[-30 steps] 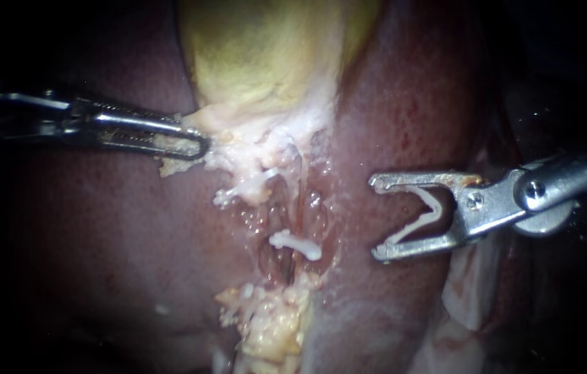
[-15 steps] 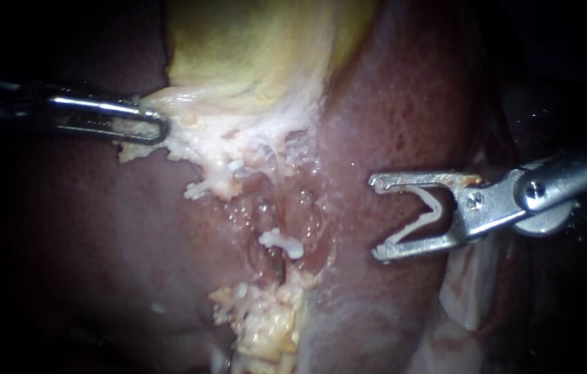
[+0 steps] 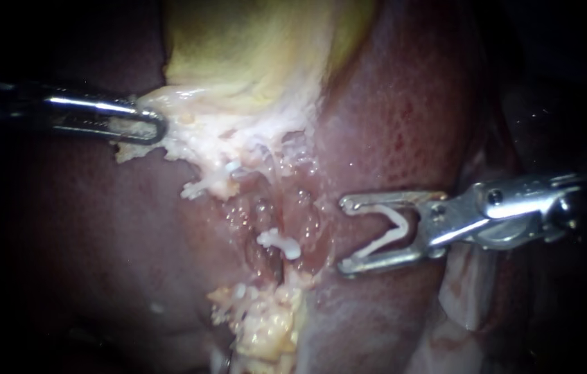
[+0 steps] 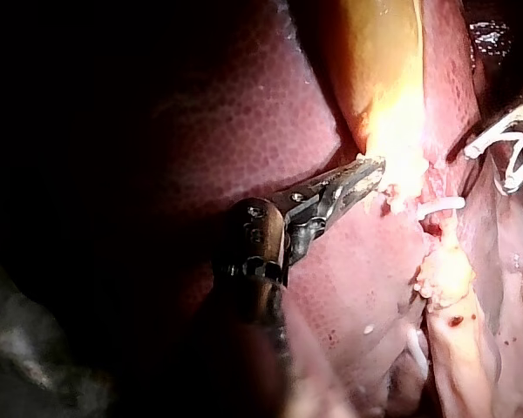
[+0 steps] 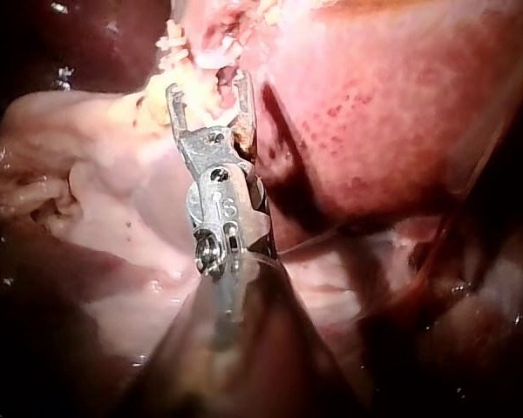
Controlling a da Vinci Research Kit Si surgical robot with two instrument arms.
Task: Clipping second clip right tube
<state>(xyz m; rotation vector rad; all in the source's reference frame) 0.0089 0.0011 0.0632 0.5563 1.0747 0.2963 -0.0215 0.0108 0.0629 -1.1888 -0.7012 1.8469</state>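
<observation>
Endoscope view: the second clip is not yet on. The hand of my right instrument [image 3: 346,235] stands spread wide, carrying a loaded clip [image 3: 393,225] that lies open and touches both of its sides. It hovers over the liver [image 3: 404,104], just beside the wet groove [image 3: 293,208] but not yet around anything. One seated clip [image 3: 279,243] already lies across a tube [image 3: 271,257] low in that groove, so I judge that what remains is the approach, closing the clip and letting go. The hand of my left instrument [image 3: 147,128] is clamped on pale tissue [image 3: 189,138] at the lower edge of the gallbladder [image 3: 258,48]. The tube itself is hard to follow: it is glistening and partly buried, and I cannot say which strand is the right one. In the right wrist view the hand's tips merge into pale fatty tissue, and its shaft runs down toward the bottom of the picture.
</observation>
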